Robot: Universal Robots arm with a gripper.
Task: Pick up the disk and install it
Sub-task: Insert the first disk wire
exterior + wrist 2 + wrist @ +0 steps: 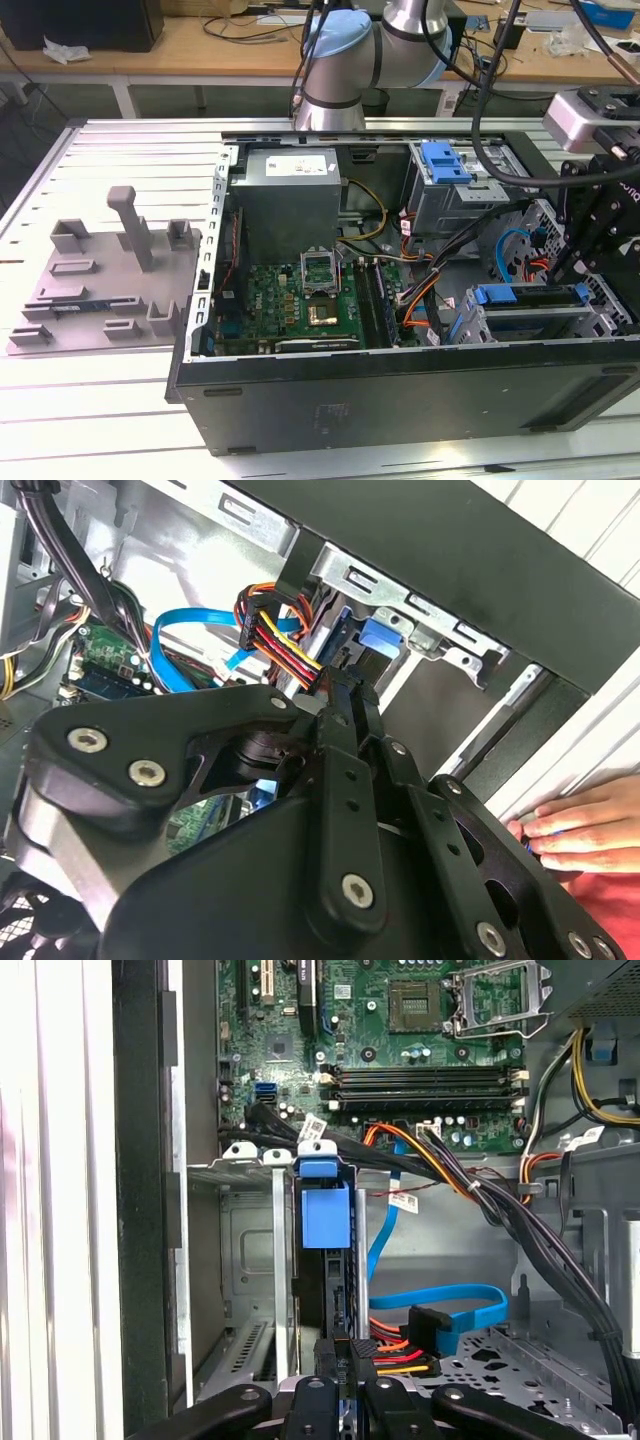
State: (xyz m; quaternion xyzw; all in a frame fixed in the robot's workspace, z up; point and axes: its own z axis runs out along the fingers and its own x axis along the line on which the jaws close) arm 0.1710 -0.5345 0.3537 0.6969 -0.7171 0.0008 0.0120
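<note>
Step in hand: install, insertion stage; the pick-up looks done. The disk (530, 297) is off the table and sits in the cage (470, 325) slot, in the corner of the case (400, 400) on the exterior view's right. In the first wrist view the disk (325, 1215) is edge-on between the cage rails, blue carrier end facing the camera. The gripper (568, 262) hangs right at the disk's end. In the second wrist view the fingers (340, 740) run narrow and close together. They look clamped on the disk's edge, though the contact itself is hidden behind the gripper body. Cables (400, 1355) lie just beside the slot, near the fingertips. A person's hand (575, 825) rests outside the case wall.

Judgement: the disk is mostly in, but I cannot tell if it is fully seated. Finishing calls for a straight push along the rails with no tilt, clear of the cables, and release only once the carrier latches.
</note>
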